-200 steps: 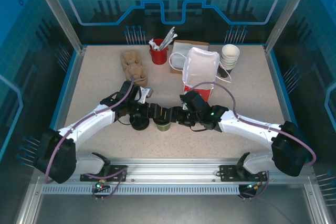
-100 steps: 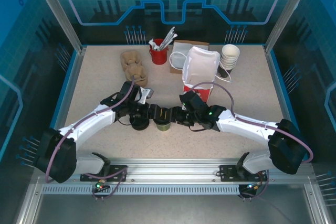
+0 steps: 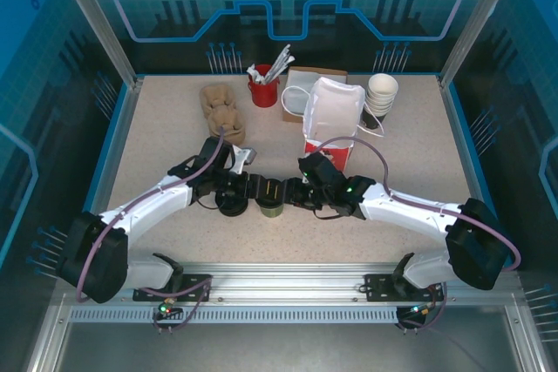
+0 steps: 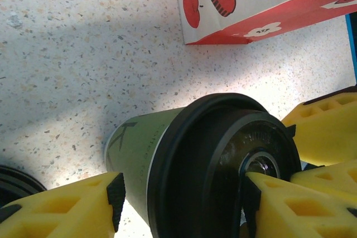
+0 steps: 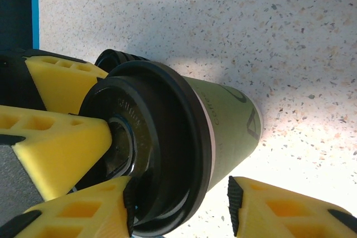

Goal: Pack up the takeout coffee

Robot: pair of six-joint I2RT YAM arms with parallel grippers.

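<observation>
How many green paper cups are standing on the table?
1. The green cup, with a black lid, stands near the middle of the table, in front of the paper bag. The stacked cups at the back right are white.

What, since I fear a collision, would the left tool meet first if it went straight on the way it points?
The left tool likely meets the lidded green coffee cup, already between its fingers, at once.

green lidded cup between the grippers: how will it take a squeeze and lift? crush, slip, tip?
The cup wall looks like thin paper, so a hard pinch mid-wall would probably dent it; near the black lid the rim should be stiffer. The smooth tapered wall may slide through a loose grip. Narrow base, wider top: likely tips if pushed high.
</observation>
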